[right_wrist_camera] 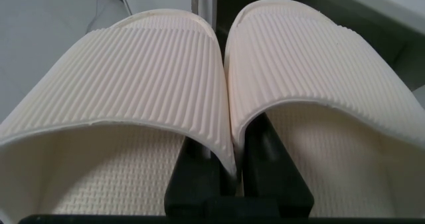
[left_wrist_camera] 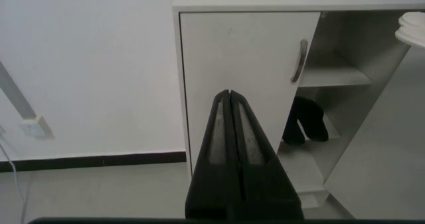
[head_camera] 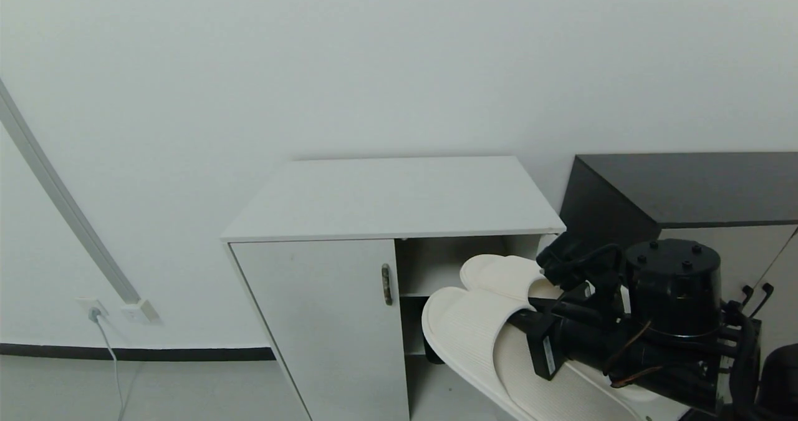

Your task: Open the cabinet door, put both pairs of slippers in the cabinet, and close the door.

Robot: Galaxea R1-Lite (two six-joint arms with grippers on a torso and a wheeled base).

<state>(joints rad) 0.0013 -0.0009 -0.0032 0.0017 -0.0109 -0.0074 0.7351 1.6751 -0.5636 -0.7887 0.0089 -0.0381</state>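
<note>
A white cabinet (head_camera: 399, 196) stands against the wall. Its left door (head_camera: 324, 321) is closed, with a metal handle (head_camera: 386, 284); the right half stands open and shows a shelf (head_camera: 430, 287). My right gripper (head_camera: 539, 315) is shut on a pair of cream ribbed slippers (head_camera: 474, 333), held side by side just in front of the open compartment. Both slipper straps (right_wrist_camera: 133, 84) lie over the fingers (right_wrist_camera: 265, 164) in the right wrist view. A dark pair of slippers (left_wrist_camera: 305, 121) stands in the lower compartment. My left gripper (left_wrist_camera: 230, 98) is shut and empty, hanging in front of the closed door (left_wrist_camera: 239, 64).
A black-topped unit (head_camera: 686, 184) adjoins the cabinet on the right. On the wall to the left are a slanted conduit (head_camera: 56, 196) and a socket with a cable (head_camera: 93, 312) running down to the grey floor (head_camera: 156, 390).
</note>
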